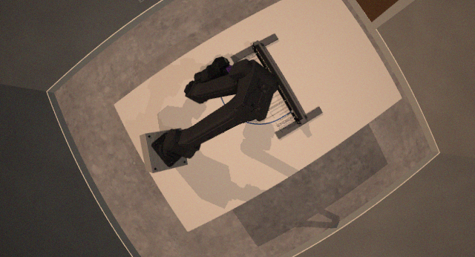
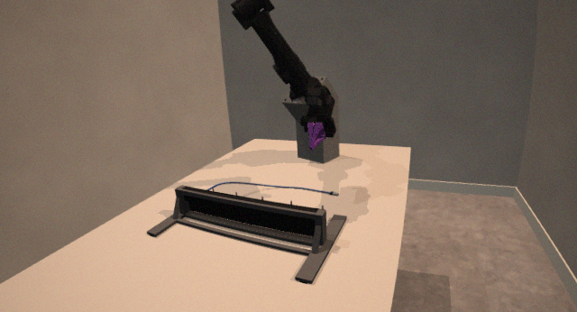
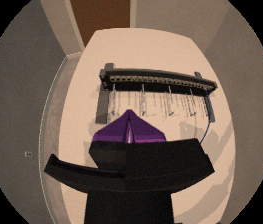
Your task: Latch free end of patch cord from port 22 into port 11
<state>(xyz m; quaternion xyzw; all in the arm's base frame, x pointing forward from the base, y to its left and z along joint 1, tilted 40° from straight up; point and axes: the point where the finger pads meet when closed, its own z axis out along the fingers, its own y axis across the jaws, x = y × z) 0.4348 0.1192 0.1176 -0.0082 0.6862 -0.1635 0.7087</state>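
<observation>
The dark rack with the patch panel (image 2: 250, 213) stands on the table on two flat feet; it also shows in the top view (image 1: 280, 84) and the wrist view (image 3: 158, 79). A thin blue patch cord (image 2: 270, 186) runs from the panel's far side in a low arc over the table. Its free plug (image 2: 334, 194) lies on the table behind the rack's right end. My gripper (image 2: 315, 136) has purple fingers, is shut and empty, and hangs high above the table, well apart from the plug. In the wrist view the shut fingers (image 3: 129, 132) point towards the panel's front, and the cord (image 3: 211, 119) shows at the right.
The arm's grey base block (image 2: 317, 142) stands at the table's far end, and its plate shows in the top view (image 1: 163, 153). The arm covers part of the cord from above. The table's right edge (image 2: 403, 222) runs close to the rack's right foot.
</observation>
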